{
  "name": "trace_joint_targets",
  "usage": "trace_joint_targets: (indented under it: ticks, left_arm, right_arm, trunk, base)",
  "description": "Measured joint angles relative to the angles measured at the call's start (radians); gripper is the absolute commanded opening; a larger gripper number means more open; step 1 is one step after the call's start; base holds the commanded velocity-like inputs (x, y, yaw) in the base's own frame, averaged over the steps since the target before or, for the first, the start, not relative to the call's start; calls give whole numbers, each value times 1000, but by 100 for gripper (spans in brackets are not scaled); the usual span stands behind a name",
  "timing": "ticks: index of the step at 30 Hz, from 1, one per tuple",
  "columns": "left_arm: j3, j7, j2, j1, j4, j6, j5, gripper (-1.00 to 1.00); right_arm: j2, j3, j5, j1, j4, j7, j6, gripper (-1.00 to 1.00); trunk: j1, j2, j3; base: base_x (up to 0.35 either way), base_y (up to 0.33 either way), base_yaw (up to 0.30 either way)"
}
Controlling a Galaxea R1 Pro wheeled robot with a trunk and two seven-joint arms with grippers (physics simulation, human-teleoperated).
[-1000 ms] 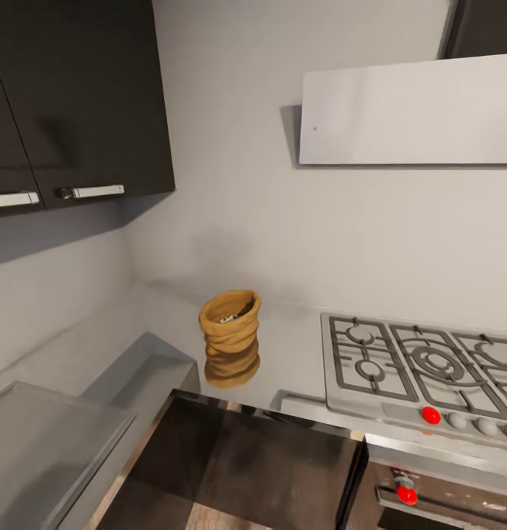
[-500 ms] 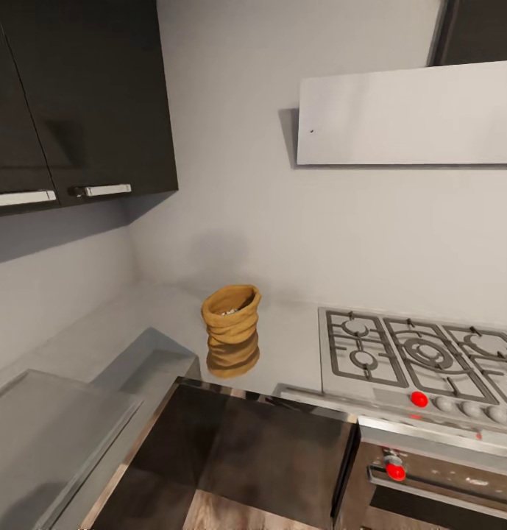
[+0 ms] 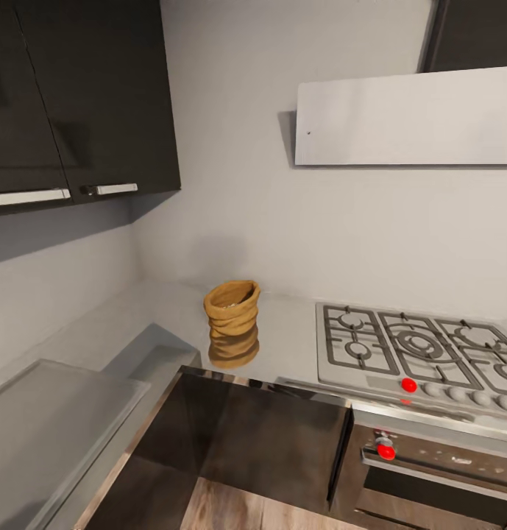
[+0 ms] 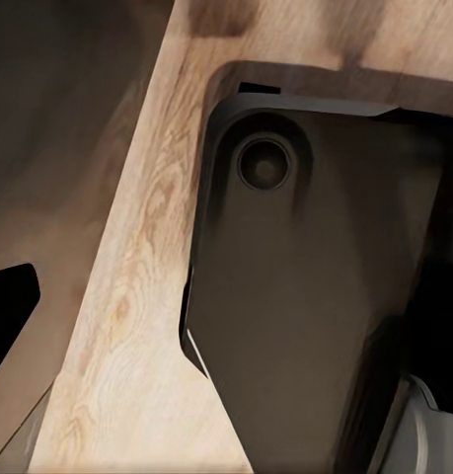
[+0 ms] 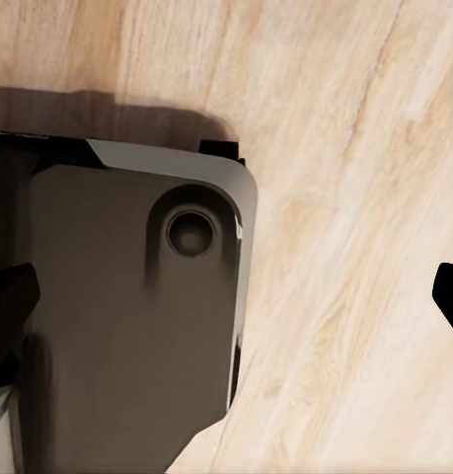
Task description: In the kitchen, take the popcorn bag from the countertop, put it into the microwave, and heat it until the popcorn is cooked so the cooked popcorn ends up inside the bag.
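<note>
Popcorn bag [image 3: 232, 309] stands upright on the grey bench [image 3: 290, 346], just left of the gas hob [image 3: 415, 353]. Wrist views look down on wood floor [image 5: 364, 197]; neither gripper is clenched.

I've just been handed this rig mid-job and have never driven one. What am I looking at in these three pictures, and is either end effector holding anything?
The big picture comes from the camera on the robot's head, looking down into a kitchen corner. The brown popcorn bag stands upright on the grey countertop, mouth open, apart from the gas hob beside it. Dark cupboards hang above, and an oven front sits below the hob.

The two small pictures come from cameras on the arms, near each end effector. Both point down at the wooden floor, with a dark part of the robot's own base in view. At the picture edges you see dark fingertips: one on the left, two set wide apart on the right. Nothing is between them, so nothing is held.
</note>
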Motion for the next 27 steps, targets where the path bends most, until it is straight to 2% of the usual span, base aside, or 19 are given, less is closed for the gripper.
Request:
trace_joint_targets:
  ticks: [5,6,8,9,10,12,13,14,15,18,20,24,27]
  left_arm:
    - [0,0,0,0,0,0,0,100]
    - [0,0,0,0,0,0,0,100]
    - [0,0,0,0,0,0,0,100]
    - [0,0,0,0,0,0,0,100]
    - [0,0,0,0,0,0,0,100]
    - [0,0,0,0,0,0,0,100]
    - [0,0,1,0,0,0,0,100]
    - [0,0,1,0,0,0,0,100]
    - [0,0,1,0,0,0,0,100]
    - [0,0,1,0,0,0,0,100]
    - [0,0,1,0,0,0,1,100]
    - [0,1,1,0,0,0,2,100]
    - [0,1,1,0,0,0,2,100]
  right_arm:
    - [7,15,5,0,-2,-1,2,100]
    - [10,28,13,0,-4,-2,5,100]
    - [16,79,46,0,-11,-6,24,100]
    - [32,113,69,-1,-28,-8,58,100]
    - [51,126,80,-2,-51,-9,88,100]
    - [111,149,108,-2,-190,-12,230,100]
    - [123,154,125,-2,-246,-13,287,100]
    - [134,155,151,-2,-331,-13,365,100]
    - [138,155,166,-2,-394,-13,412,100]
    - [153,156,193,-2,-594,-10,558,100]
    - [164,157,196,-1,-703,-8,641,100]
    - [208,157,198,-1,-910,-4,773,100]
    - [233,157,199,-1,-1113,-4,898,100]
  trunk:
    - [0,0,0]
    - [0,0,0]
    - [0,0,0]
    - [0,0,0]
    - [0,0,0]
    - [0,0,0]
    - [0,0,0]
    - [0,0,0]
    - [0,0,0]
    - [0,0,0]
    - [0,0,0]
    - [0,0,0]
    - [0,0,0]
  base:
    - [0,0,0]
    - [0,0,0]
    - [0,0,0]
    - [0,0,0]
    - [0,0,0]
    - [0,0,0]
    - [0,0,0]
    - [0,0,0]
    - [0,0,0]
    - [0,0,0]
    - [0,0,0]
    - [0,0,0]
    - [0,0,0]
